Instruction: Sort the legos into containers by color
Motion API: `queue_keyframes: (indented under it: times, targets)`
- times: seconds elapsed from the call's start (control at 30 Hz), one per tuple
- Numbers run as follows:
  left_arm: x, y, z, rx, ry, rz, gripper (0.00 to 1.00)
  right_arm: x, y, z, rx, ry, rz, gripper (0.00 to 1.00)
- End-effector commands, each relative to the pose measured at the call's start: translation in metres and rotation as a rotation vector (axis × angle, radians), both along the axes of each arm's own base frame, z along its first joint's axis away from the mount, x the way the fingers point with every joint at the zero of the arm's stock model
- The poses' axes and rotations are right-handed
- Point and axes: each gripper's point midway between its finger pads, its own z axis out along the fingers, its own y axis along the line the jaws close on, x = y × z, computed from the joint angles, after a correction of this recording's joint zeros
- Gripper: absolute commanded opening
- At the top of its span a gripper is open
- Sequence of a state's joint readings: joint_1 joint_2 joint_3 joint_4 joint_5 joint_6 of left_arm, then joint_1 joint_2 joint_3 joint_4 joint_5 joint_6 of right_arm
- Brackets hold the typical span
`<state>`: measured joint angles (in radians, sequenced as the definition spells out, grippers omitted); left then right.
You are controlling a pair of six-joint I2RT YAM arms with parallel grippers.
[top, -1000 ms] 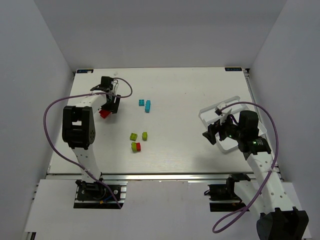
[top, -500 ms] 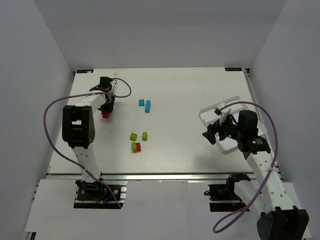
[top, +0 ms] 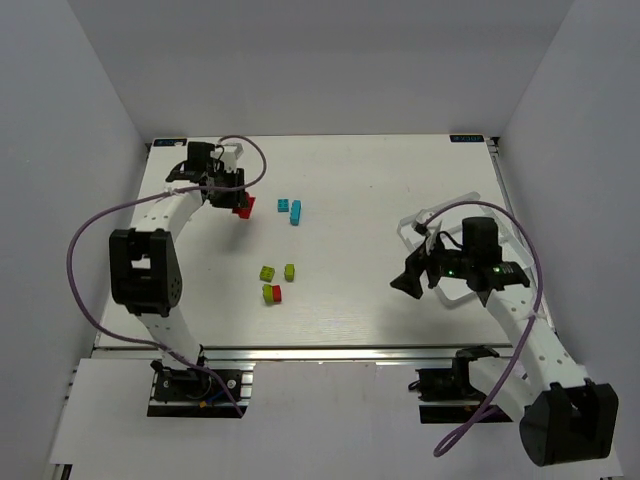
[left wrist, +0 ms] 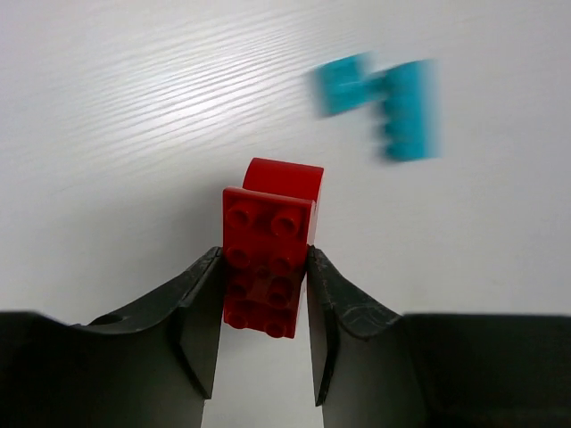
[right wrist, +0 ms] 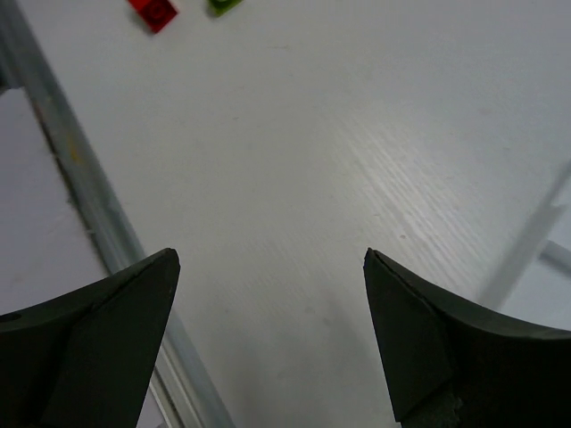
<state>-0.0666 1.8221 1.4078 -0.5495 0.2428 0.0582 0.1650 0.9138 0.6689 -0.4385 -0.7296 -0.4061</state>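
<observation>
Left gripper point(left wrist: 261, 267): grips a red lego point(left wrist: 270, 236) by its long sides between half-closed fingers, studs facing the wrist camera, at the far left of the table point(top: 360, 180). Right gripper point(right wrist: 269, 259): gapes fully wide, holds nothing, hovers over the table just beside the white tray point(top: 412, 220). Elsewhere: two cyan legos point(top: 291, 209) near the held brick; lime green legos point(top: 267, 272) and a red-and-green pair point(top: 271, 293) mid-table, well apart from the tray.

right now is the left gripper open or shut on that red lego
Shut on it: the left gripper has its fingers pressed flat against both sides of the red lego in the left wrist view.
</observation>
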Motion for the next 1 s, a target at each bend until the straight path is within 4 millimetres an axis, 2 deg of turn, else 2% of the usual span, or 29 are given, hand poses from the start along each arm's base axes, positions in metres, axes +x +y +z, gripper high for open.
queue_keyframes:
  times: [0.0, 0.03, 0.07, 0.1, 0.17, 0.2, 0.23, 0.27, 0.3, 0.37, 0.6, 0.73, 0.97]
  targets:
    - [-0.034, -0.091, 0.097, -0.444, -0.148, -0.294, 0.0, -0.02, 0.032, 0.018, 0.115, 0.089, 0.187, 0.89]
    - [-0.051, -0.104, 0.093, -0.511, -0.122, -0.347, 0.0, -0.022, 0.039, 0.021, 0.136, 0.122, 0.21, 0.89]
    - [-0.065, -0.118, 0.118, -0.585, -0.179, -0.444, 0.0, -0.017, 0.044, 0.024, 0.146, 0.147, 0.221, 0.88]
    - [-0.083, -0.129, 0.112, -0.63, -0.141, -0.469, 0.0, -0.02, 0.053, 0.03, 0.177, 0.175, 0.252, 0.88]
    - [-0.1, -0.143, 0.128, -0.687, -0.195, -0.552, 0.0, -0.01, 0.063, 0.04, 0.202, 0.193, 0.27, 0.88]
    - [-0.112, -0.148, 0.139, -0.719, -0.204, -0.57, 0.0, -0.011, 0.072, 0.046, 0.218, 0.204, 0.301, 0.88]
    - [-0.123, -0.157, 0.142, -0.741, -0.203, -0.604, 0.0, -0.012, 0.078, 0.054, 0.252, 0.235, 0.323, 0.88]
    - [-0.128, -0.161, 0.143, -0.758, -0.232, -0.628, 0.0, -0.009, 0.084, 0.053, 0.262, 0.277, 0.339, 0.88]
    - [-0.138, -0.166, 0.147, -0.8, -0.204, -0.636, 0.0, -0.006, 0.092, 0.067, 0.281, 0.267, 0.372, 0.88]
    - [-0.155, -0.178, 0.154, -0.847, -0.199, -0.677, 0.0, -0.006, 0.107, 0.077, 0.307, 0.284, 0.433, 0.89]
    - [-0.183, -0.203, 0.163, -0.927, -0.166, -0.761, 0.0, 0.005, 0.13, 0.091, 0.346, 0.282, 0.496, 0.89]
    - [-0.188, -0.213, 0.166, -0.946, -0.161, -0.786, 0.0, 0.005, 0.137, 0.096, 0.355, 0.279, 0.53, 0.89]
    - [-0.197, -0.231, 0.159, -0.951, -0.121, -0.82, 0.0, 0.011, 0.146, 0.111, 0.368, 0.252, 0.539, 0.89]
